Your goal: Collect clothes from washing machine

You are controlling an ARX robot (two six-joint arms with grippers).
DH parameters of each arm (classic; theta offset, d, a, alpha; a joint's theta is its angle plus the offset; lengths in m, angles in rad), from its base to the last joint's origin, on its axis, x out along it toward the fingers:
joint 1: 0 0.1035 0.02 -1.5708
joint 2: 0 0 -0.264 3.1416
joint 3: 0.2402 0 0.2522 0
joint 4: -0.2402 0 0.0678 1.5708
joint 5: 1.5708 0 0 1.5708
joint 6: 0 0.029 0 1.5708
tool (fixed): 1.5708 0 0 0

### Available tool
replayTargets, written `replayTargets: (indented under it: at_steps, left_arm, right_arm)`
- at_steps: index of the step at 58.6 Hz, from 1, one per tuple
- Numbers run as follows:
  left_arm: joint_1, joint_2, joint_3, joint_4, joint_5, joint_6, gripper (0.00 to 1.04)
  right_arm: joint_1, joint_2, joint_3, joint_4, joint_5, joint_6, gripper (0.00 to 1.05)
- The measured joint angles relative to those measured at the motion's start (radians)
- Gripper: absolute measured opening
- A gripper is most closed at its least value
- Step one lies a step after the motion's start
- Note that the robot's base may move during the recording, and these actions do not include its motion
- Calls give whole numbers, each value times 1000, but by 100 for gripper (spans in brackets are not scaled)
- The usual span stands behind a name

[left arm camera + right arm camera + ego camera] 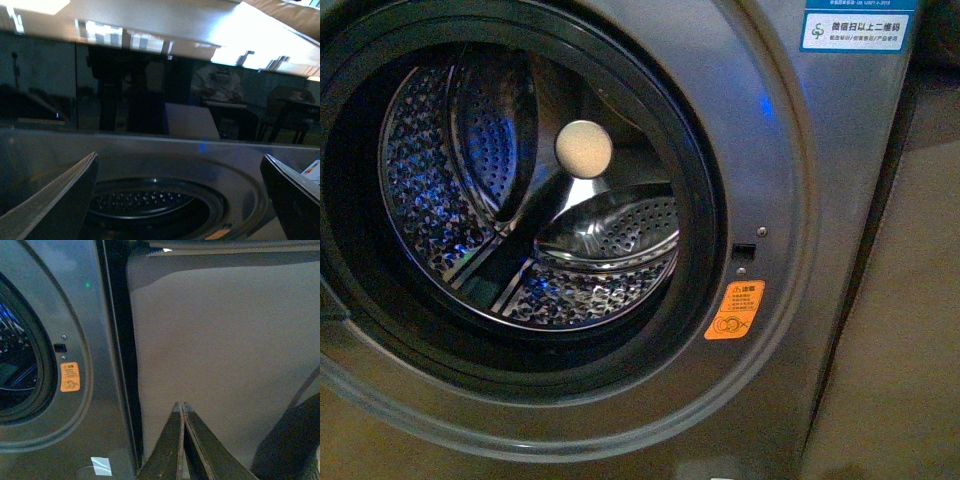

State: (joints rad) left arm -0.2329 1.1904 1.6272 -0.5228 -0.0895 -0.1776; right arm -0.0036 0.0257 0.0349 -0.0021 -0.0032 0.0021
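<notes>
The dark grey washing machine (790,150) fills the front view, its round porthole open onto the perforated steel drum (520,200). No clothes show in the drum or anywhere else. Neither arm is in the front view. My left gripper (180,175) is open and empty, its two fingers (55,205) spread wide in front of the machine's porthole (150,205). My right gripper (180,406) is shut and empty, in front of the beige flat-fronted unit (220,340) beside the machine (50,315).
An orange warning sticker (735,310) sits right of the porthole, also in the right wrist view (70,376). A white tape patch (101,465) is low on the machine. A dark gap (117,340) separates machine and beige unit. A glossy dark panel (125,90) tops the machine.
</notes>
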Motion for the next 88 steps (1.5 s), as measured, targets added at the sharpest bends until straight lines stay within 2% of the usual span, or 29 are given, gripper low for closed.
replayTargets:
  at_steps: [3, 5, 10, 17, 20, 24, 29, 35, 39, 45, 64, 88]
  left_arm:
    - [-4, -58, -126, 129, -103, 56, 86]
    - [3, -105, -214, 204, -118, 89, 79]
    - [29, -263, -483, 374, -98, 138, 61]
    - [74, -407, -767, 508, -70, 158, 38]
    - [85, -435, -841, 537, -60, 160, 31]
    - [101, -480, -981, 589, -33, 164, 15]
    - [115, -518, -1065, 623, -19, 167, 3]
    - [135, -578, -1158, 669, -5, 170, 4]
    - [188, -616, -1215, 691, 71, 171, 4]
    - [226, -658, -1290, 717, 82, 171, 4]
    - [230, -796, -1468, 751, 90, 171, 4]
    - [230, -934, -1563, 717, 90, 171, 4]
  right_arm:
    - [0, -19, -25, 0, -1, 0, 2]
    - [0, -19, -29, 0, 0, 0, 2]
    - [0, -21, -29, 0, 2, 0, 2]
    - [0, -21, -29, 0, 1, 0, 2]
    - [0, -21, -29, 0, 0, 0, 2]
    - [0, -21, -29, 0, 1, 0, 2]
    - [0, -21, -29, 0, 1, 0, 2]
    - [0, -21, -29, 0, 1, 0, 2]
    - [0, -21, -29, 0, 1, 0, 2]
    - [0, -21, -29, 0, 2, 0, 2]
    - [0, -21, -29, 0, 2, 0, 2]
    - [0, -21, -29, 0, 2, 0, 2]
